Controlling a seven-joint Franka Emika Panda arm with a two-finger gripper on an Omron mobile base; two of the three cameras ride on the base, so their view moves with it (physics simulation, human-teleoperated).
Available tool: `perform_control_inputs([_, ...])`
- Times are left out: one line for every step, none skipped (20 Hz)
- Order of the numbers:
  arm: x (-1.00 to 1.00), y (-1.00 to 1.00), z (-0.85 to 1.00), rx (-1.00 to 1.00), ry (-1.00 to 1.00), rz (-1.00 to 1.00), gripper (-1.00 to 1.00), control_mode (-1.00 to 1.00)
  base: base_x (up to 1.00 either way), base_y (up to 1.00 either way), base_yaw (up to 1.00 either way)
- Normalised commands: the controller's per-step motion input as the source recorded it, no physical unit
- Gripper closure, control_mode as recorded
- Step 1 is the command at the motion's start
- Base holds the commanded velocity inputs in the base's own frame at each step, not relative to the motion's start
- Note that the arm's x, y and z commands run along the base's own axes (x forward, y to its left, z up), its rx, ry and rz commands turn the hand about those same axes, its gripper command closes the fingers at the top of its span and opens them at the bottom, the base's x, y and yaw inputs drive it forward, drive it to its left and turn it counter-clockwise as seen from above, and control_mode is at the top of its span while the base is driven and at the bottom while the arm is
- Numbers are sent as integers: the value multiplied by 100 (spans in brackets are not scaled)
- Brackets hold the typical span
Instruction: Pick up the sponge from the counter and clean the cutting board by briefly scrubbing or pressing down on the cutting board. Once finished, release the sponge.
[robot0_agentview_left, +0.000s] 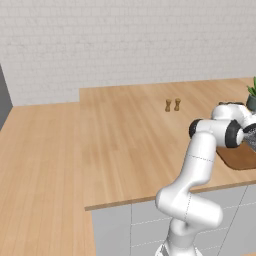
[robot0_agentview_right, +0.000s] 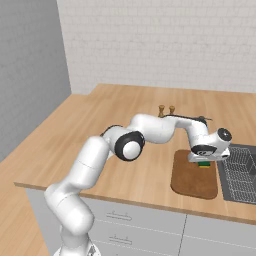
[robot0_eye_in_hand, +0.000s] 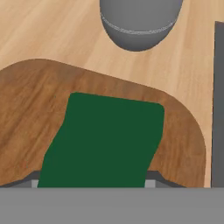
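Sponge (robot0_eye_in_hand: 103, 140) fills the centre of the hand view, its flat dark green top a rounded rectangle, clamped in the tool (robot0_agentview_right: 204, 159) above the cutting board (robot0_agentview_right: 192, 181). That board is a dark reddish-brown wooden slab with rounded corners and streaked grain, at the lower right of the right base view. It lies on the light tan plank bench (robot0_agentview_right: 125, 120), beside a dark grey gridded panel (robot0_agentview_right: 239, 172). Two small wooden shakers (robot0_agentview_right: 165, 109) stand farther back.
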Motion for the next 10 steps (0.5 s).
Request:
perform_control_inputs([-38, -61, -24, 0, 0, 0, 100, -100, 0, 0, 0])
perform_control_inputs([-57, -51, -26, 0, 0, 0, 100, -100, 0, 0, 0])
perform_control_inputs([-69, -43, -28, 1, 0, 1, 100, -100, 0, 0, 0])
perform_control_inputs([-84, -21, -32, 0, 0, 3, 100, -100, 0, 0, 0])
perform_control_inputs([-100, -6, -35, 0, 0, 7, 100, -100, 0, 0, 0])
perform_control_inputs([-100, 0, -35, 0, 0, 8, 100, -100, 0, 0, 0])
perform_control_inputs([-100, 0, -33, 0, 0, 9, 100, -100, 0, 0, 0])
perform_control_inputs([-100, 0, -34, 0, 0, 11, 100, -100, 0, 0, 0])
perform_control_inputs([-100, 0, -32, 0, -1, 12, 100, -100, 0, 0, 0])
perform_control_inputs([-100, 0, -31, 0, 0, 13, 100, -100, 0, 0, 0])
